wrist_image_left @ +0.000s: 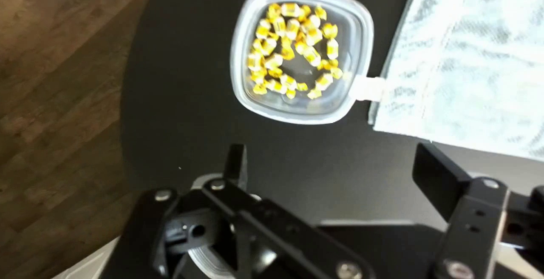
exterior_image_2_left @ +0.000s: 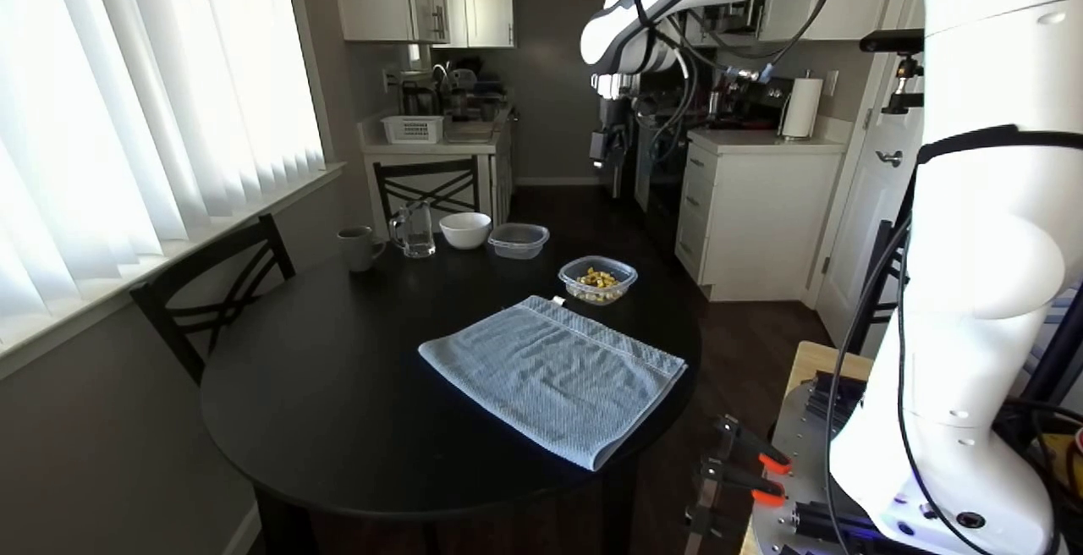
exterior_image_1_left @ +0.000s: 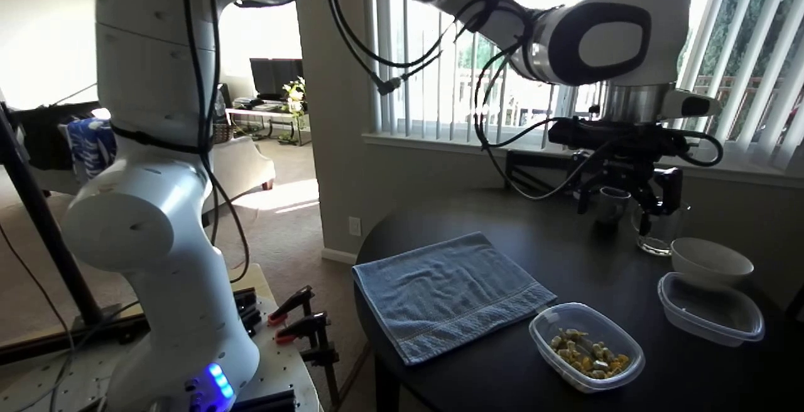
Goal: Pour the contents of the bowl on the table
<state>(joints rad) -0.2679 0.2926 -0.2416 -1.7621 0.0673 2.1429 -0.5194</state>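
The bowl (wrist_image_left: 293,116) is a translucent plastic container, upright on the dark table (exterior_image_2_left: 338,386) in both exterior views, close to the edge. In it lie the contents (exterior_image_1_left: 590,357), yellow-brown bits spread over the bottom. My gripper (wrist_image_left: 331,155) stands open, its two fingers (wrist_image_left: 440,181) wide apart with nothing between them. In the wrist view the whole bowl shows beyond the fingertips. An exterior view has the gripper (exterior_image_1_left: 615,214) raised above the bowl's level, away from it and not touching it.
A folded blue-grey towel (exterior_image_2_left: 558,377) lies beside the bowl, its white tag (wrist_image_left: 369,88) reaching the bowl's rim. Further along stand a clear tub (exterior_image_2_left: 518,242), a white bowl (exterior_image_2_left: 465,231), a glass mug (exterior_image_2_left: 416,232) and a grey mug (exterior_image_2_left: 359,250). A chair (exterior_image_2_left: 222,305) is by the window.
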